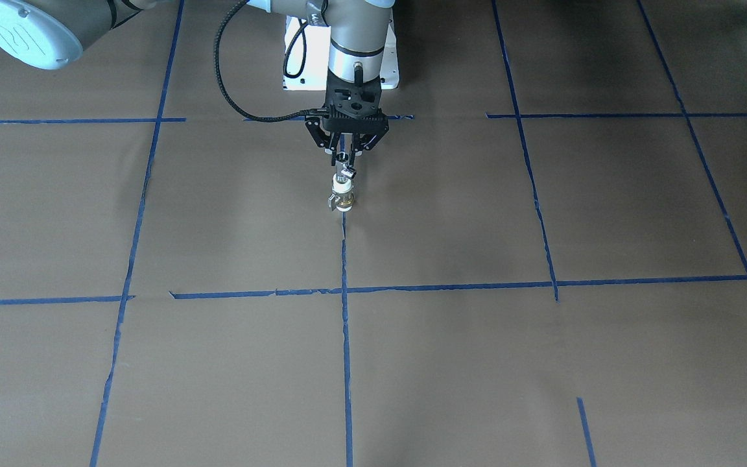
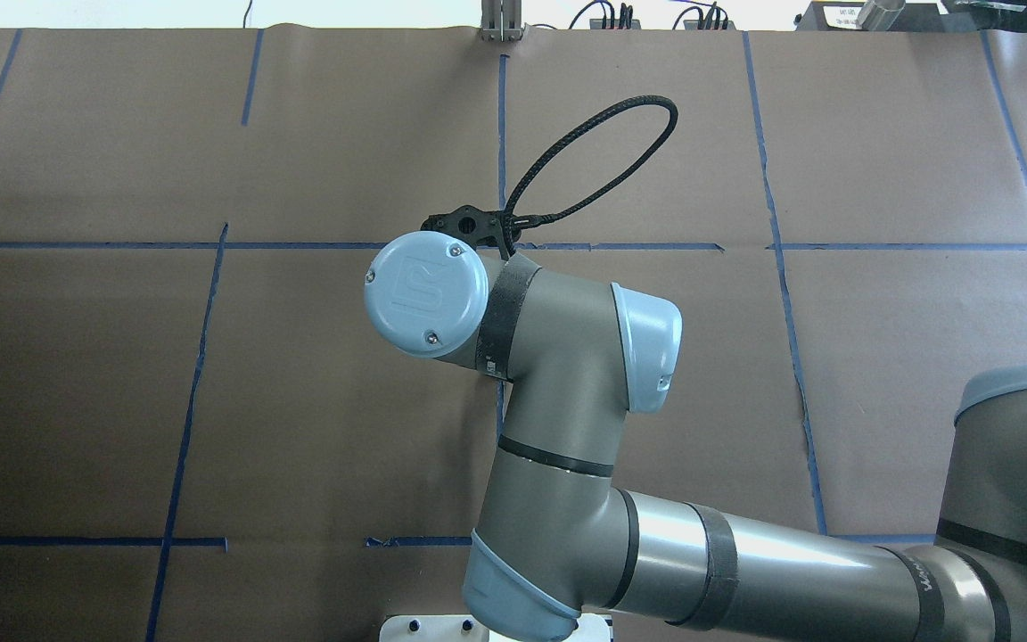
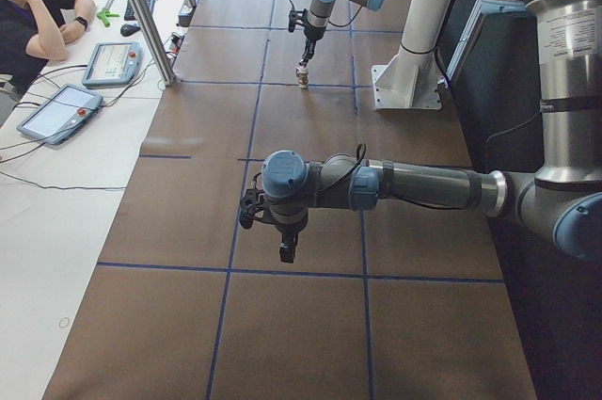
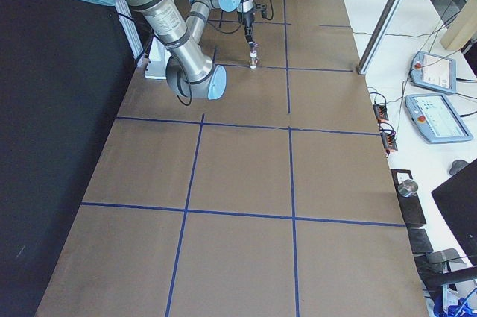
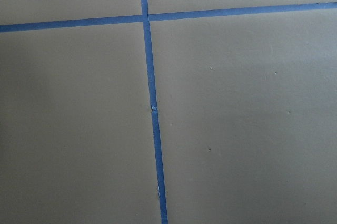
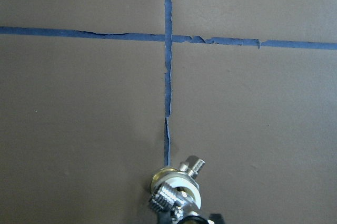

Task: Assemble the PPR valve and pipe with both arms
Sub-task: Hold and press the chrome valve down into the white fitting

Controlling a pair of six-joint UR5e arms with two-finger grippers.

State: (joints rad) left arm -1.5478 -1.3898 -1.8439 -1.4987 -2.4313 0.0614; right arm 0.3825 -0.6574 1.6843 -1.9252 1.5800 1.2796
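Note:
The PPR valve [image 1: 343, 194] stands upright on the brown table at a blue tape line, brass end down, white ring up, with a small side lever. It also shows at the bottom of the right wrist view [image 6: 174, 184]. My right gripper [image 1: 345, 155] points straight down over it and is shut on the small chrome pipe [image 1: 348, 170], which sits on top of the valve's white end. My left gripper [image 3: 287, 251] hangs over bare table far from the valve. I cannot tell whether it is open or shut. The left wrist view shows only table and tape.
The white pedestal base [image 1: 299, 71] stands just behind the valve. My right arm's elbow [image 1: 26, 32] hangs over the table's back corner. An operator [image 3: 28, 14], teach pendants [image 3: 56, 113] and a metal post [image 3: 141, 14] are at the far side bench.

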